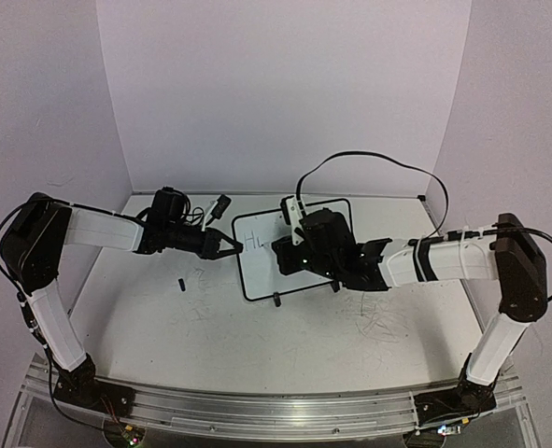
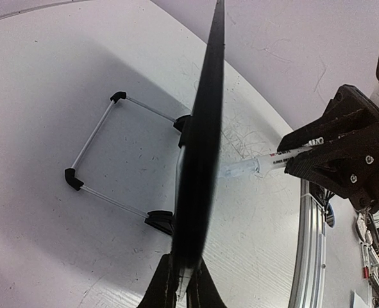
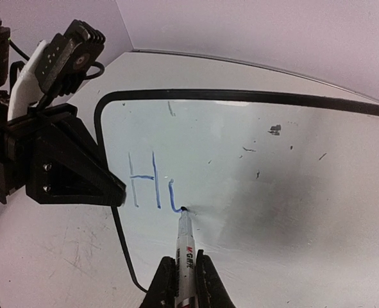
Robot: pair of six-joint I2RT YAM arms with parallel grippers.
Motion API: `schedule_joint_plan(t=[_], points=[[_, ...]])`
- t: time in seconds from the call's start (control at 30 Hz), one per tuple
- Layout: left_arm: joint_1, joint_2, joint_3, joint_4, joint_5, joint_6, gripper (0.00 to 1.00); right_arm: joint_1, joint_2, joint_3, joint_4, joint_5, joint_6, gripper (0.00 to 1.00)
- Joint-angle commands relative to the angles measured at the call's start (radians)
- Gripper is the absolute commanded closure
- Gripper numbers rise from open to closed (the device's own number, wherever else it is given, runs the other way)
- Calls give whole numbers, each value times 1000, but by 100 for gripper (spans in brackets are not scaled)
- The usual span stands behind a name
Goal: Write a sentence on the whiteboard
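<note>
Our right pincer (image 3: 183,277) grips a marker (image 3: 185,240); our left pincer (image 2: 183,285) clamps the whiteboard (image 3: 279,173). Just ahead of the right pincer, the sentence (image 3: 152,186) shows only "H" and one stroke; the rest is unwritten.

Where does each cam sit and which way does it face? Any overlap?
Top: above and behind, looking down at the table; both arms show, left gripper on the board's edge, right gripper at its face.
Left wrist: behind the left gripper, sighting along the board edge-on; own fingers pinch it at the bottom.
Right wrist: behind the right gripper, facing the board's front; own fingers hold the marker, tip at the writing.
Shared: both wrist views show board, marker and the opposite gripper.
</note>
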Motion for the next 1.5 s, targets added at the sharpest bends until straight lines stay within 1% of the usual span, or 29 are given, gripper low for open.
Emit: schedule_joint_plan(t=[0.0,0.43,1.47], points=[[8,-48,4,-35,-10,1,100,-21,-47,-1,23,67,18,100],[8,-50,4,-35,-14,1,100,-22,-33,27,52,18,-12,100],[8,-45,7,-35,-9,2,100,-22,-16,55,62,-10,-9,100]])
